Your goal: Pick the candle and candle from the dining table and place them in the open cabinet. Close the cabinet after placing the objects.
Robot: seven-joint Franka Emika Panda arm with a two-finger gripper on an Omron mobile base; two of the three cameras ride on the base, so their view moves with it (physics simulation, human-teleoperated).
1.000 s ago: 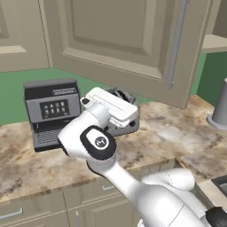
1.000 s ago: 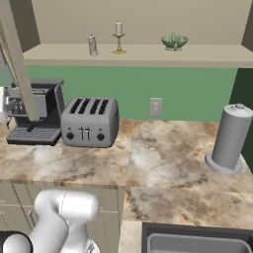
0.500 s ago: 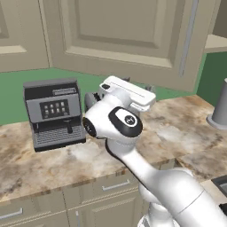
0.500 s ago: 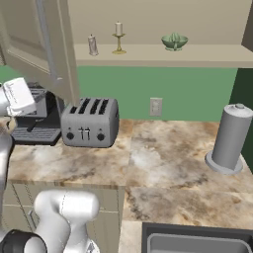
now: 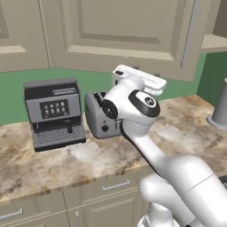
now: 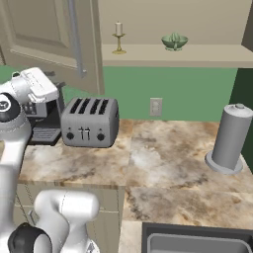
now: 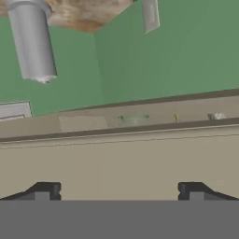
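Note:
The cabinet (image 6: 163,54) is open, and its door (image 6: 49,34) with a long grey bar handle (image 6: 74,37) stands swung partway across the shelf. On the shelf stands the slim candle on its brass candlestick (image 6: 118,37). It shows tiny in the hand view as the candle (image 7: 177,117), with a pale speck (image 7: 215,116) beside it that is too small to name. The shorter candle is hidden behind the door in the right base view. My gripper (image 7: 119,191) is open and holds nothing, with a beige panel close in front of it. The gripper (image 5: 138,79) (image 6: 34,85) sits by the door's lower edge. The dining table is out of view.
A green bowl (image 6: 174,42) shares the shelf. On the marble counter (image 6: 163,158) stand a grey toaster (image 6: 91,121), a coffee machine (image 5: 55,111) and a grey cylinder (image 6: 230,138). A sink (image 6: 197,242) lies at the lower right.
The cabinet door has swung further across the shelf and now covers the shorter candle. My hand has moved with it, up and to the right in the left base view. The jaws stay open.

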